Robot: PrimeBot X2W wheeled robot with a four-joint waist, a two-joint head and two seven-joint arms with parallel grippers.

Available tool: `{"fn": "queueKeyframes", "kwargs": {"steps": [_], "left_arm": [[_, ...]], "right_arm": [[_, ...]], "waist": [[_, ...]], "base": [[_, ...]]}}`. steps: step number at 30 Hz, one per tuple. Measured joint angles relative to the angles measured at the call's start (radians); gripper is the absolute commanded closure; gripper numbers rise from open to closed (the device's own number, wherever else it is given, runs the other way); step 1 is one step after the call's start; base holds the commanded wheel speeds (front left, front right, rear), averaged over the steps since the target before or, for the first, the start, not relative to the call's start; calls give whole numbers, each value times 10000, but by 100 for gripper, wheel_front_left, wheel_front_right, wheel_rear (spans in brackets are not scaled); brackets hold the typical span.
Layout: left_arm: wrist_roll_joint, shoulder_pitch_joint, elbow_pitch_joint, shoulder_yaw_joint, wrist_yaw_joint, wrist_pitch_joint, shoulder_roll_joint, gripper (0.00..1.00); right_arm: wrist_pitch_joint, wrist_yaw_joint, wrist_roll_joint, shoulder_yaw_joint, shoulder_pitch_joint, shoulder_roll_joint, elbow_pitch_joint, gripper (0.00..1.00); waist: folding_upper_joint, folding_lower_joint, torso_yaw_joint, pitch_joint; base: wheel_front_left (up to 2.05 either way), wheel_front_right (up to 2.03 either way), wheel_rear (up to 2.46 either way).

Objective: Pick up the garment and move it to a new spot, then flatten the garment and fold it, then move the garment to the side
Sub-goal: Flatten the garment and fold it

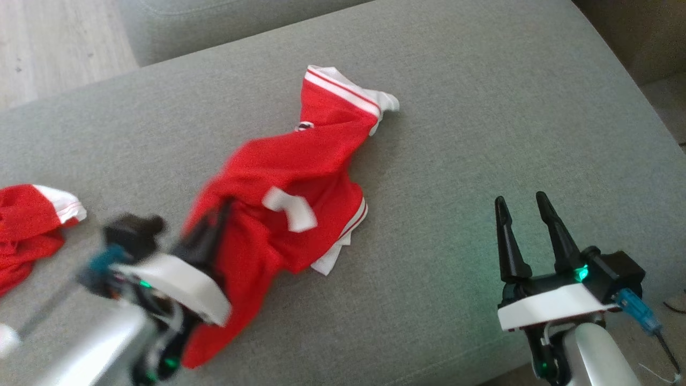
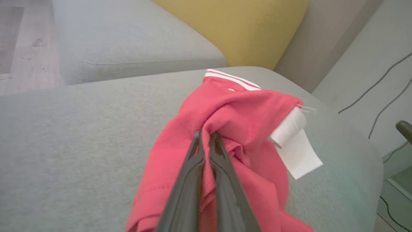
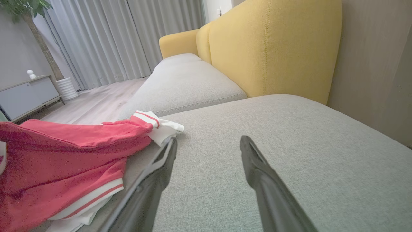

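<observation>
Black-fingered left gripper [image 2: 206, 134] is clamped on a fold of the red garment [image 1: 289, 177], which lies crumpled mid-cushion on the grey sofa [image 1: 482, 107]; the right gripper [image 1: 521, 199] stands wide and empty. Judged progress: grasp made; lifting, moving, flattening, folding and setting aside remain. Count: two grippers, one held garment, one second red cloth [image 1: 27, 225] at the left.

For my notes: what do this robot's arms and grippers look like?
The left gripper and right gripper each have two long, tapered black fingers on a black base, above a white wrist shell with a green light. The forearms are pale silver. A blue connector with thin wires sticks out beside the right wrist.
</observation>
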Motion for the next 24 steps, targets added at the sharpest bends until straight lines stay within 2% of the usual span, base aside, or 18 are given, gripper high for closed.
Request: {"fn": "queueKeyframes", "kwargs": {"steps": [4, 8, 12, 17, 20, 21, 22, 23, 24], "left_arm": [[-474, -475, 25, 614, -345, 234, 543, 100], [-397, -1429, 410, 759, -790, 265, 600, 100], [389, -2175, 1344, 372, -1289, 316, 658, 100], [621, -2250, 2568, -489, -2015, 1133, 652, 100], [550, -2127, 3062, -667, -2061, 1361, 640, 100], [554, -2118, 3250, -662, -1939, 1338, 637, 65], [606, -2116, 3427, -660, -1820, 1246, 639, 9], [690, -2098, 3572, -658, -1735, 1149, 642, 0], [729, -2052, 3661, -631, -1580, 1012, 629, 0]], "right_arm": [[0, 0, 0, 31, -1, 0, 44, 0], [0, 0, 0, 111, -2, 0, 92, 0], [0, 0, 2, 228, -4, 0, 98, 0], [0, 0, 33, 295, -8, 0, 140, 0], [0, 0, 33, 257, -4, 0, 140, 0], [0, 0, 31, 238, -4, 0, 140, 0], [0, 0, 31, 222, -3, 0, 140, 0], [0, 0, 31, 215, -3, 0, 140, 0], [0, 0, 31, 213, -2, 0, 140, 0]], "waist": [[0, 0, 52, -92], [0, 0, 3, -123], [0, 1, -115, -87], [0, 0, -309, -25], [0, 0, -313, 10], [0, 0, -298, 16], [0, 0, -280, 20], [0, 1, -263, 19], [0, 0, -246, 15]], "base": [[0, 0, 0], [0, 0, 0], [0, 0, 0], [0, 0, 0], [0, 0, 0], [0, 0, 0], [0, 0, 0], [0, 0, 0], [0, 0, 0]]}}
